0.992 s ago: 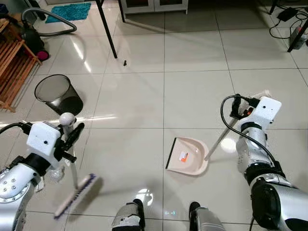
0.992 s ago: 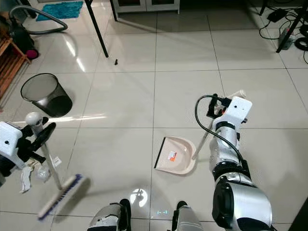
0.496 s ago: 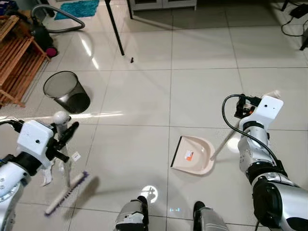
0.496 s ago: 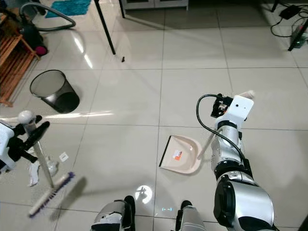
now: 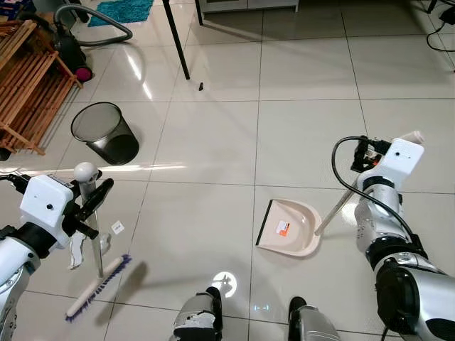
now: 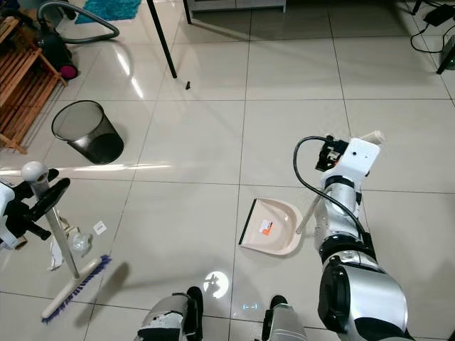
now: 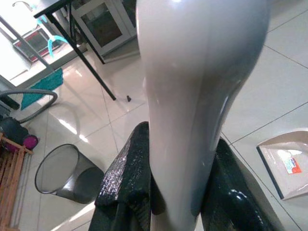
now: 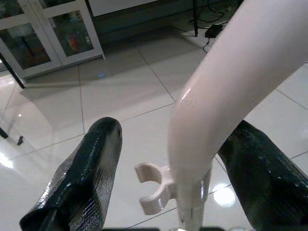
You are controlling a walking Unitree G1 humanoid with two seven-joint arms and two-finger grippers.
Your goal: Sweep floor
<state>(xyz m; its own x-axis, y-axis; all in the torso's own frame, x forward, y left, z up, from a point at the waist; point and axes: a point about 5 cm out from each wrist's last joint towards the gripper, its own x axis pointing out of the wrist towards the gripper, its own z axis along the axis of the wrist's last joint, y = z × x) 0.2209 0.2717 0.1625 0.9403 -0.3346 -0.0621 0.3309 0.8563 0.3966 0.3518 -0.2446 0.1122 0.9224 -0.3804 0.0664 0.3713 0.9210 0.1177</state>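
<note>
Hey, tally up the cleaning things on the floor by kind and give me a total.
Broom: 1
Dustpan: 1
Wastebasket: 1
Vacuum cleaner: 1
Total: 4

Glossy white tiled floor [image 5: 298, 78] carries: beige plastic dustpan [image 5: 290, 228], black mesh wastebasket [image 5: 104, 133], purple-bristled broom head [image 5: 97, 288], crumpled white paper [image 5: 77, 251].
</note>
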